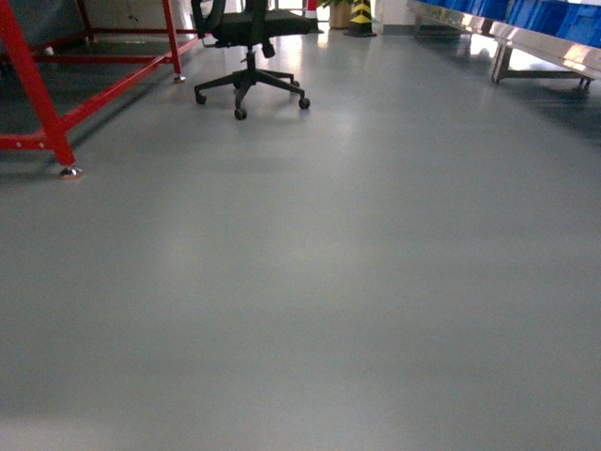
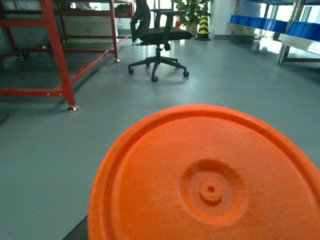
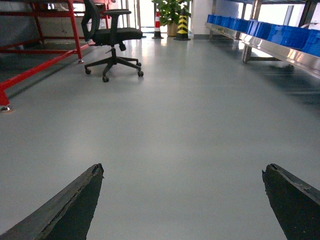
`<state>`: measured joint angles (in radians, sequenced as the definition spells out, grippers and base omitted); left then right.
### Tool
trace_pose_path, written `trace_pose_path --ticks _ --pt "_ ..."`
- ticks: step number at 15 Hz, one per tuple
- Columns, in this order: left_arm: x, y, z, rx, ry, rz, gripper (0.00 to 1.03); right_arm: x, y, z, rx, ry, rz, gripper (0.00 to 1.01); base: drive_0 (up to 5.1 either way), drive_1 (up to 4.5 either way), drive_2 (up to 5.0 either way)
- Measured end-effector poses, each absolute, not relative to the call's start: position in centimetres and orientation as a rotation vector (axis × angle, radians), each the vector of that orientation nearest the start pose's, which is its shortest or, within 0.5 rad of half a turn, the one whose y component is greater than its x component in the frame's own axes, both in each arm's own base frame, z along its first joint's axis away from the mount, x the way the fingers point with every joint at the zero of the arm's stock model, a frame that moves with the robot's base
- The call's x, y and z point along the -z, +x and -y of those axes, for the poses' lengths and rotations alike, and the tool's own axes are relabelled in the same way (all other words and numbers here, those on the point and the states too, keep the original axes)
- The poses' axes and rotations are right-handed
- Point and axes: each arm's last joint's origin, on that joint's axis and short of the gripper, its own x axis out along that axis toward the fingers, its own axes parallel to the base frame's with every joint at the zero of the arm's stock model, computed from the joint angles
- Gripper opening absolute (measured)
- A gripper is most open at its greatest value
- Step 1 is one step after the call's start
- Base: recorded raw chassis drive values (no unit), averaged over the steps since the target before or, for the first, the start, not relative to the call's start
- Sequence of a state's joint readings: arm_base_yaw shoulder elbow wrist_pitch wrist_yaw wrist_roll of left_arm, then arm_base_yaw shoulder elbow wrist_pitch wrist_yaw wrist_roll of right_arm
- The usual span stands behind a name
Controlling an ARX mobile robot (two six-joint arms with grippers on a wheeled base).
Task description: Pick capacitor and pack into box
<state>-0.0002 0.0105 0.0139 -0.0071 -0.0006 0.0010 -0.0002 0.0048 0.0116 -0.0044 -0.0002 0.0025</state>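
A big orange round capacitor (image 2: 210, 185) fills the lower half of the left wrist view, its flat end with a recessed centre facing the camera. It hangs above the floor, carried by my left gripper. The gripper's fingers are hidden behind it; only a dark sliver (image 2: 75, 233) shows at the bottom left. In the right wrist view my right gripper (image 3: 183, 172) is wide open over bare grey floor, with nothing between its dark fingertips (image 3: 95, 175). The box is out of view. Neither gripper shows in the head view.
A black office chair (image 1: 249, 56) stands ahead on the grey floor. A red steel frame (image 1: 42, 103) is on the left. A metal rack with blue crates (image 3: 280, 35) runs along the right. A yellow-black bollard (image 1: 362, 17) and a plant (image 3: 170, 12) stand at the back.
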Motion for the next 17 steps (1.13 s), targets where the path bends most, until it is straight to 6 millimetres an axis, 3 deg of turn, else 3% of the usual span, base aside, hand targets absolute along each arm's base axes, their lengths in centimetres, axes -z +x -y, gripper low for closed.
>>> trace_pose_path --ticks 17 --pt "-16.67 9.75 0.00 -0.001 0.001 -0.004 0.43 -16.66 9.73 0.00 0.000 0.002 0.001 0.98 -5.0 2.45 2.5"
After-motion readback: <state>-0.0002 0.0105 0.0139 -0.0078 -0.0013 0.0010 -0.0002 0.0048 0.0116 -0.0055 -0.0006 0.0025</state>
